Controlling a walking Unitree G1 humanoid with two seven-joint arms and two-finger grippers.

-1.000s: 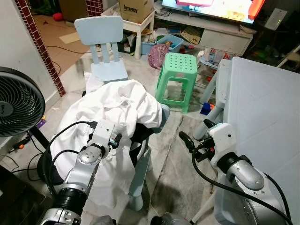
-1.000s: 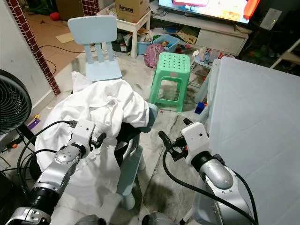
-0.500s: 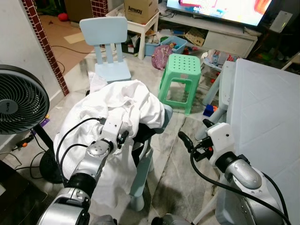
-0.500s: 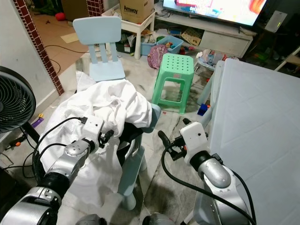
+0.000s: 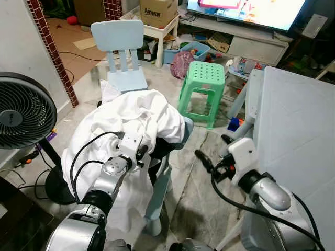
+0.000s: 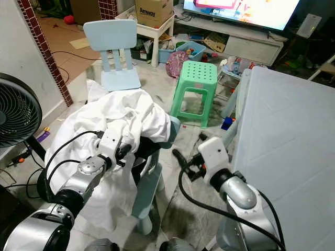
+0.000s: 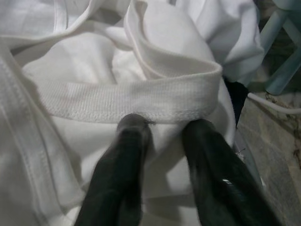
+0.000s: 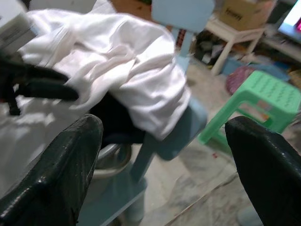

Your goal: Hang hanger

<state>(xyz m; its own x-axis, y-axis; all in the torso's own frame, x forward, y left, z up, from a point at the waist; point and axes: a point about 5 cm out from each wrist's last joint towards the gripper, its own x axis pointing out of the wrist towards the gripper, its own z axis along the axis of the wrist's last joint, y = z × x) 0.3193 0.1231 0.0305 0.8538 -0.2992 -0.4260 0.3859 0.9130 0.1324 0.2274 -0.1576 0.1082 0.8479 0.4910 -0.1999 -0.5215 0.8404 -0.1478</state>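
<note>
Left gripper (image 7: 162, 141), fingers spread, presses into the white cloth (image 5: 136, 112) heaped on a chair (image 5: 162, 183); its wrist view reveals a ribbed hem (image 7: 136, 99). Right gripper (image 8: 162, 141) hovers wide open beside the chair.

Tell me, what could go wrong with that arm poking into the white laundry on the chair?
The left gripper has its open fingers pressed against a ribbed hem of the white clothing; it may pinch only a fold and drag the whole heap off the blue chair. No hanger can be made out, so it may grab cloth alone. The right gripper, open beside the chair, could bump it.
</note>
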